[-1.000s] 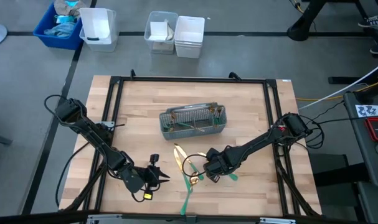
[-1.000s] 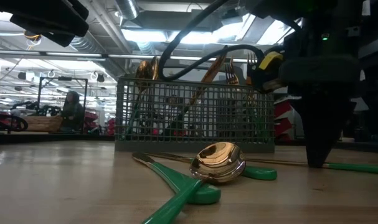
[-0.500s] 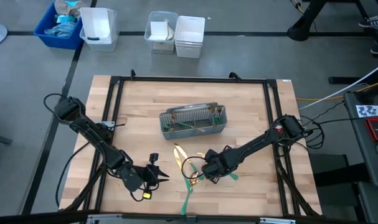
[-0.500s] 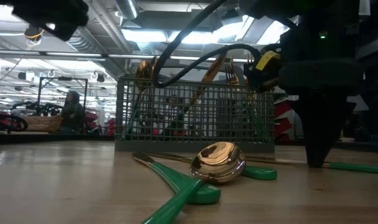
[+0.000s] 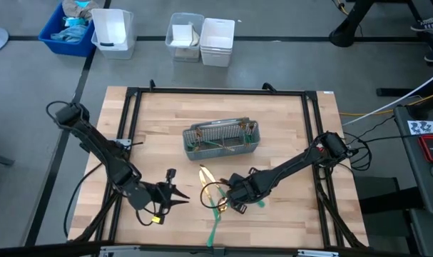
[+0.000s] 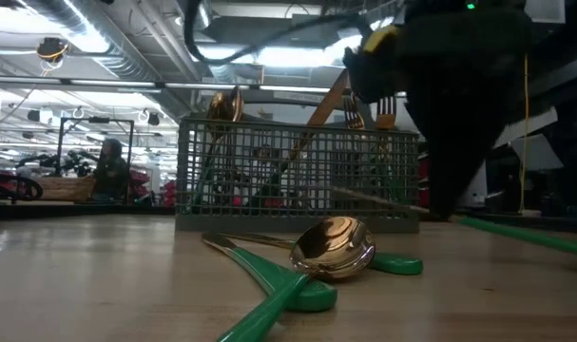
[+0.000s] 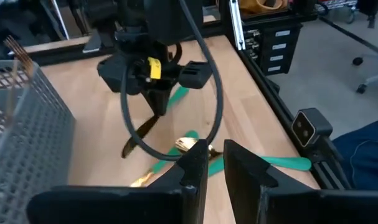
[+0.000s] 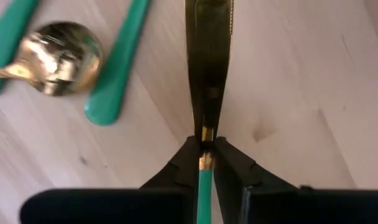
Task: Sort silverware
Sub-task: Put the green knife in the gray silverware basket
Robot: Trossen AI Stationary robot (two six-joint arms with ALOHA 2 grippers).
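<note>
Sorting is partway: several pieces stand in the caddy [image 5: 222, 138]; right gripper [image 8: 203, 163] clamps a knife [image 8: 208, 56], left gripper [image 7: 215, 169] nearly closed, empty.

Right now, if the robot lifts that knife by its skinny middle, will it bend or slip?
Probably no bend: the knife looks like rigid metal, its gold blade straight. It might slip or swing, since the right gripper pinches it with narrow fingers just where the blade meets the smooth green handle, leaving the long blade sticking out.

Overhead straight down, low cam level and close behind gold-bowled green-handled spoon [image 6: 334, 249], both sharing grey mesh caddy [image 5: 222, 138]; wrist cams close in.
</note>
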